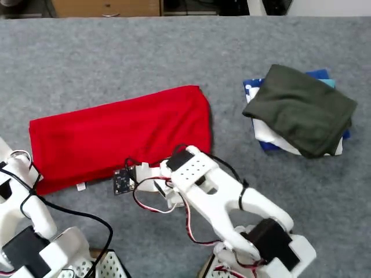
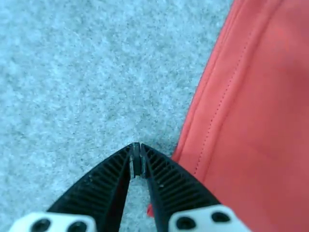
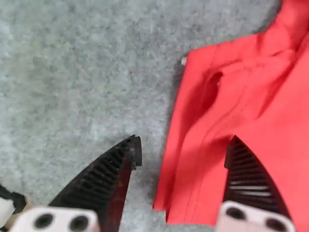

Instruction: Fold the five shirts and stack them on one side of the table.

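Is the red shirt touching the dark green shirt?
Apart. The high view shows bare table between the red shirt and the dark green shirt.

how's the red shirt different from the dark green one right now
The red shirt lies as a long strip straight on the table; the dark green shirt is folded into a compact packet on top of the stack of folded shirts. The red shirt has the open right gripper straddling its edge; the dark green shirt has no gripper near it. Both are plain, single-coloured cloth.
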Action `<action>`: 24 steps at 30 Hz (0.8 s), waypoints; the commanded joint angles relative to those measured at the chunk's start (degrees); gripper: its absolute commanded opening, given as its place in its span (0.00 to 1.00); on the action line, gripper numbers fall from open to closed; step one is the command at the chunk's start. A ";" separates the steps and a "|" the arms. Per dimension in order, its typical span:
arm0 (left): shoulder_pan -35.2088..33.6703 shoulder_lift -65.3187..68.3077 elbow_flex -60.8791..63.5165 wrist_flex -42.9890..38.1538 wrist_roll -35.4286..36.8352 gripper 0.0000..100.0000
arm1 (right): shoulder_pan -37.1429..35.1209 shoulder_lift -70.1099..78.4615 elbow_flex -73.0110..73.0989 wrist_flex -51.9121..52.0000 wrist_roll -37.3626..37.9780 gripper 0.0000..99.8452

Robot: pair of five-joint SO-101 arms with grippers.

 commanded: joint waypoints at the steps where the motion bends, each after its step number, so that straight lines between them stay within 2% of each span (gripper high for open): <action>1: -0.62 -2.07 -0.35 -0.79 -0.18 0.02 | 4.26 5.58 -1.71 -2.11 0.79 0.28; 6: -0.62 -2.07 -0.35 -0.79 -0.18 0.02 | 5.58 12.26 -8.31 1.76 0.53 0.26; 13: -0.62 -2.07 -0.35 -0.79 -0.18 0.02 | 5.58 15.87 -12.09 3.96 0.44 0.06; 16: -0.62 -2.07 -0.35 -0.79 -0.18 0.02 | 5.67 16.04 -12.62 3.96 -0.97 0.01; 24: -0.62 -2.07 -0.35 -0.79 -0.18 0.02 | 5.85 15.78 -12.97 4.04 -2.02 0.00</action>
